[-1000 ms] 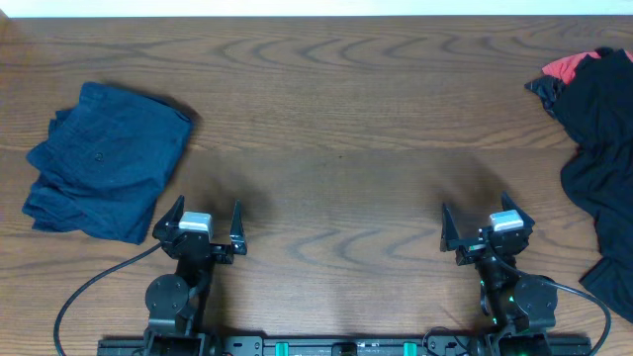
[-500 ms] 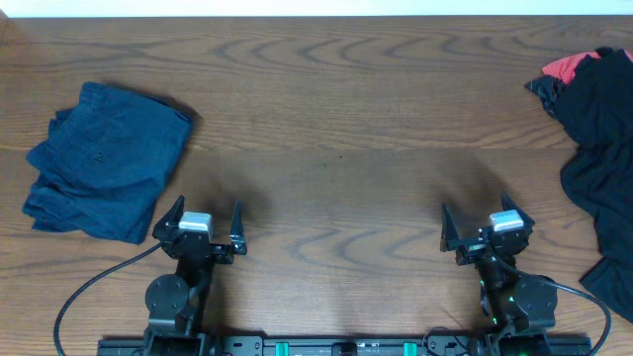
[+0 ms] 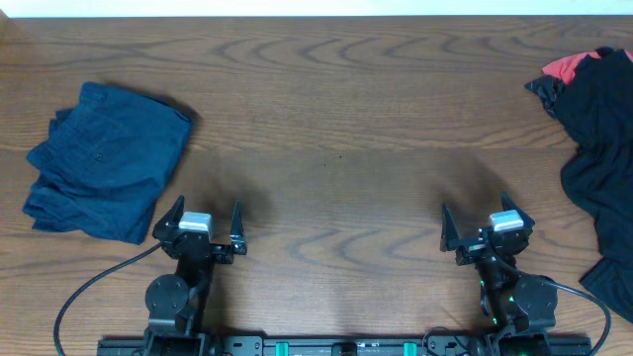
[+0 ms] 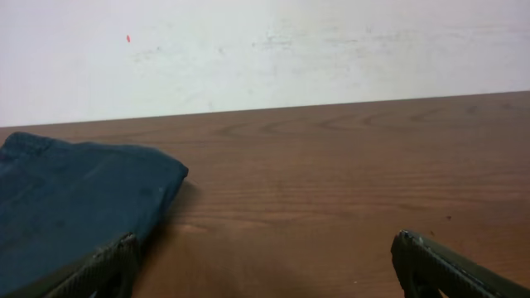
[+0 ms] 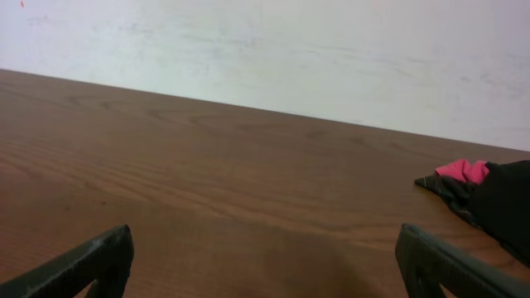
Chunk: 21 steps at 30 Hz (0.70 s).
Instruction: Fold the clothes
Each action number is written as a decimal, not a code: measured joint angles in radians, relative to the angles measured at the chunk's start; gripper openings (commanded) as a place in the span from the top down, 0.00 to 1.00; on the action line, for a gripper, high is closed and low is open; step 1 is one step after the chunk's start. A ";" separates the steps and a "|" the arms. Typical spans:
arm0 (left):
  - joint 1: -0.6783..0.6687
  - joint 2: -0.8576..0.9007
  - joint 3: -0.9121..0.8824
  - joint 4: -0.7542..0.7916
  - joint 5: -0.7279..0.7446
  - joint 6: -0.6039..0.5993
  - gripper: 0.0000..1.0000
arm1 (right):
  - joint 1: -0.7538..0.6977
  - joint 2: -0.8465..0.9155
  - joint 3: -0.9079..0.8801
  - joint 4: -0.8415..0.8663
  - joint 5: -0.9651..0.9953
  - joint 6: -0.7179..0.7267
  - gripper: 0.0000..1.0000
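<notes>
We have the wooden table [image 3: 336,119] bare across its whole middle, with the clothes parked at its two ends. The biggest heap is the black garment [image 3: 603,148], crumpled along the right edge and running out of the overhead view, so we cannot tell its full shape or see any logo. Next in size is the navy garment [image 3: 104,158], lying near the left edge as a flat, roughly rectangular folded stack. Smallest of the cloth is a red garment [image 3: 566,66], only a corner of it peeping out from under the black one toward the far right corner.

Both arms sit at the near edge. The left gripper [image 3: 207,210] has its jaws spread wide and empty, just beside the navy stack's near corner but not touching it. The right gripper [image 3: 480,220] is likewise spread wide, holding nothing, well apart from the black heap.

Over the last second nothing has shifted: neither arm nor any cloth. We judge that folding of the black garment has not begun and a first reach for it is still to come.
</notes>
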 measured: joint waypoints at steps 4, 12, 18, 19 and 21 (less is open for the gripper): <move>0.000 0.000 0.000 0.000 0.000 0.000 0.02 | 0.000 0.000 0.000 0.000 0.000 0.000 0.01; 0.000 0.000 0.000 0.000 0.000 0.000 0.02 | 0.000 0.000 0.000 0.000 -0.003 0.006 0.01; 0.000 0.000 0.000 0.000 0.001 -0.029 0.02 | 0.000 0.000 0.000 0.000 -0.003 0.060 0.01; 0.000 0.000 0.000 0.000 0.001 -0.048 0.02 | 0.000 0.001 0.000 -0.002 -0.004 0.081 0.01; 0.000 0.001 0.001 -0.002 0.002 -0.097 0.02 | 0.000 0.010 0.003 -0.017 -0.001 0.129 0.01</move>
